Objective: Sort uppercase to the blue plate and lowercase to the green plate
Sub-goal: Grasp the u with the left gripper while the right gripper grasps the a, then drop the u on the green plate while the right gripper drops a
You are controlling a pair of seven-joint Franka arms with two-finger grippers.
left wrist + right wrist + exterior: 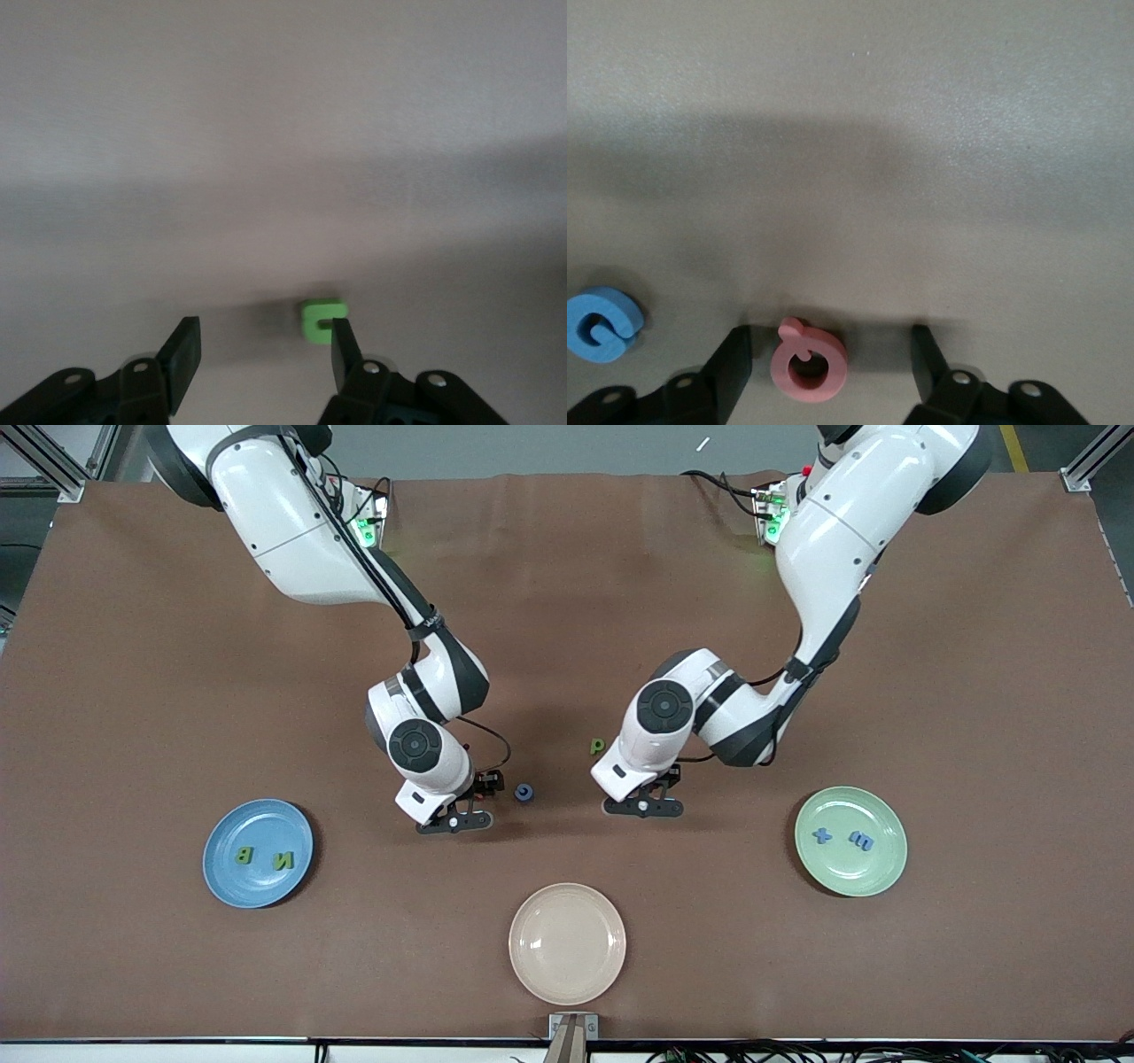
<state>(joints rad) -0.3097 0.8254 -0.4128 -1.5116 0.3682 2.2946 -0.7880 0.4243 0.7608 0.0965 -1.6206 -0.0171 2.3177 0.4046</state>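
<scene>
My right gripper (454,819) is down at the table, open, its fingers either side of the red Q (808,359) with a gap on one side. The blue G (524,792) lies flat beside it. My left gripper (644,806) is also low and open; the green u (322,319) sits at the tip of one finger (341,341), off the middle of the gap. The green p (597,745) lies on the table by the left arm's wrist. The blue plate (257,824) holds the green B (242,856) and N (283,860). The green plate (850,806) holds the blue x (824,835) and m (860,840).
A beige plate (567,974) sits near the table's front edge, between the two coloured plates and nearer the front camera than both grippers. Brown cloth covers the table. Both arms bend down over its middle.
</scene>
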